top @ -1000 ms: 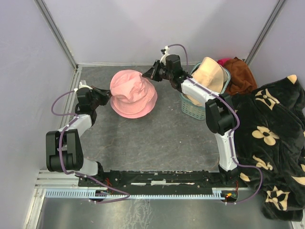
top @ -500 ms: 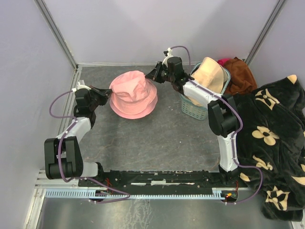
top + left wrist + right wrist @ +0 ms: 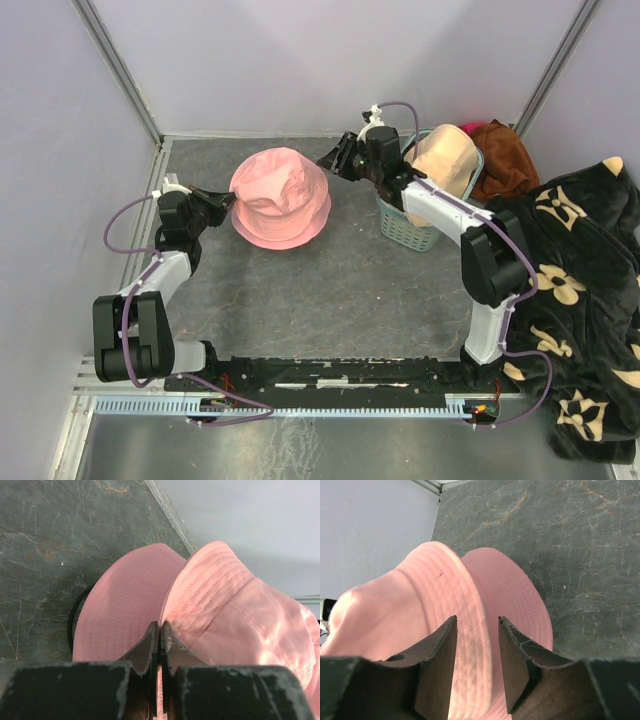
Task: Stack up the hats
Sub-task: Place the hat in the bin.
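Note:
A pink hat [image 3: 280, 195] lies on the grey table [image 3: 330, 290], left of centre. My left gripper [image 3: 224, 199] is at the hat's left edge, shut on its brim. In the left wrist view the jaws [image 3: 160, 624] pinch a raised fold of pink fabric [image 3: 220, 605], and a second pink layer [image 3: 120, 615] lies flat beneath it. My right gripper [image 3: 330, 160] hangs open just off the hat's far right edge, with nothing between its fingers [image 3: 440, 645] and the pink hat [image 3: 410, 610] below them. A beige hat [image 3: 445, 162] sits in the teal basket [image 3: 400, 228].
A rust-brown cloth [image 3: 503, 155] lies behind the basket, with a bit of pink fabric [image 3: 468, 127] beside it. The black floral blanket [image 3: 570, 280] covers the right side. Walls close the table at the left and back.
My right gripper opened, let go of the pink hat's far edge and drew back to the right. The hat settled lower. My left gripper stayed shut on the brim.

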`<action>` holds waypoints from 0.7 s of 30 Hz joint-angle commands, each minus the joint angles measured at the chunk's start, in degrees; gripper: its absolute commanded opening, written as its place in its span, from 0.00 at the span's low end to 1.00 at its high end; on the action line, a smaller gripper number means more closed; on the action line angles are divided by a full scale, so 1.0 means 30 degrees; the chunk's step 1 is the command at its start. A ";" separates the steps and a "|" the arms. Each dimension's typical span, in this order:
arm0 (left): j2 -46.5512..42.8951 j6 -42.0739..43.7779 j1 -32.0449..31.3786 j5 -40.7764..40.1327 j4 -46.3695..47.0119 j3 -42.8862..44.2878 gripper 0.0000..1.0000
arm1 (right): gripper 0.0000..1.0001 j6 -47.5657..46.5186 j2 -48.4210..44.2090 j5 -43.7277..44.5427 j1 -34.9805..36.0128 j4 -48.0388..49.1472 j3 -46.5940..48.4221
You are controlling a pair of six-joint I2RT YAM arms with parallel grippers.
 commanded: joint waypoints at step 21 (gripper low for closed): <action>-0.0652 0.0416 0.0019 -0.0379 0.0359 -0.0801 0.03 | 0.56 0.1683 -0.4594 0.2087 0.1150 0.3859 -0.4791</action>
